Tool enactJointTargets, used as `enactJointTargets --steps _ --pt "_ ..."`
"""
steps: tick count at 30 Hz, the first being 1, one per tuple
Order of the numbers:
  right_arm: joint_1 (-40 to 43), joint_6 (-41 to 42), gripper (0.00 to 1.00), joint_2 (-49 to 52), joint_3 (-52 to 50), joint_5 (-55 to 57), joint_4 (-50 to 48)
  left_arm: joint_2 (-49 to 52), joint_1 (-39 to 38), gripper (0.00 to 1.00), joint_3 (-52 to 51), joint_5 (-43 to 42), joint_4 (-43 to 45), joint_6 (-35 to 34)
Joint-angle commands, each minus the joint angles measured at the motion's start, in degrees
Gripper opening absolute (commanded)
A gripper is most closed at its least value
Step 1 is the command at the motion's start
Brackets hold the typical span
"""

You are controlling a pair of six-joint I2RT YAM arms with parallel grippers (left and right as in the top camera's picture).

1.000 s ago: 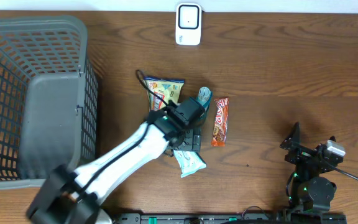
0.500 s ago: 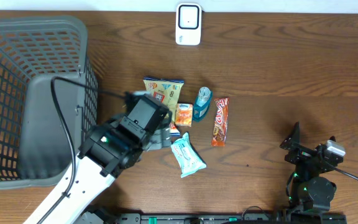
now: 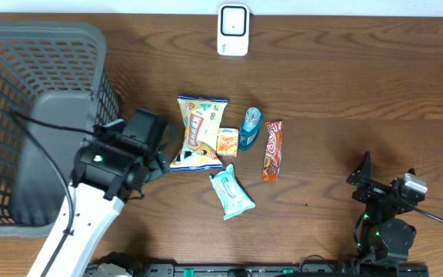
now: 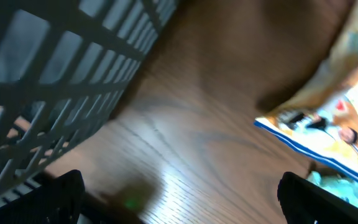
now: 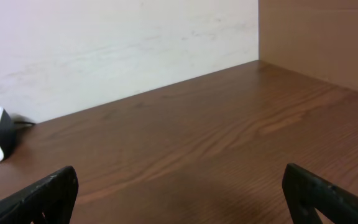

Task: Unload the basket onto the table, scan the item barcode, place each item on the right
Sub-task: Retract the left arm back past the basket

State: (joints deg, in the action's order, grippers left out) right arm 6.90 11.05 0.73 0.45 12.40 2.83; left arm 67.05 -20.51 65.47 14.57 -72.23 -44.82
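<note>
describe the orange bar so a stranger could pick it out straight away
On the wooden table, right of the grey basket, a few snack packets lie mid-table. The orange bar is the rightmost of them, next to a small teal item. It alone is long and slim; the others are shorter or wider.

Grey mesh basket (image 3: 21,54) at left, white scanner (image 3: 233,29) at far edge, yellow snack bag (image 3: 198,127), small orange packet (image 3: 228,141), teal packet (image 3: 251,127), orange bar (image 3: 272,150), pale blue pouch (image 3: 231,192), clustered mid-table.
</note>
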Motion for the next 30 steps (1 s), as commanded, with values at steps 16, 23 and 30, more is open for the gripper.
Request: enactJointTargets --steps 16,23,30 --pt "0.2 -0.6 0.99 -0.2 -0.1 0.1 0.2 -13.1 0.8 0.98 1.7 -6.5 26.7 15.9" --pt "0.2 -0.6 0.99 -0.2 -0.2 0.1 0.2 -18.3 0.8 0.98 4.1 -6.4 63.3 37.0" --pt "0.2 -0.6 0.99 -0.2 -0.2 0.1 0.2 -18.9 0.8 0.98 8.3 -2.2 68.0 55.2"
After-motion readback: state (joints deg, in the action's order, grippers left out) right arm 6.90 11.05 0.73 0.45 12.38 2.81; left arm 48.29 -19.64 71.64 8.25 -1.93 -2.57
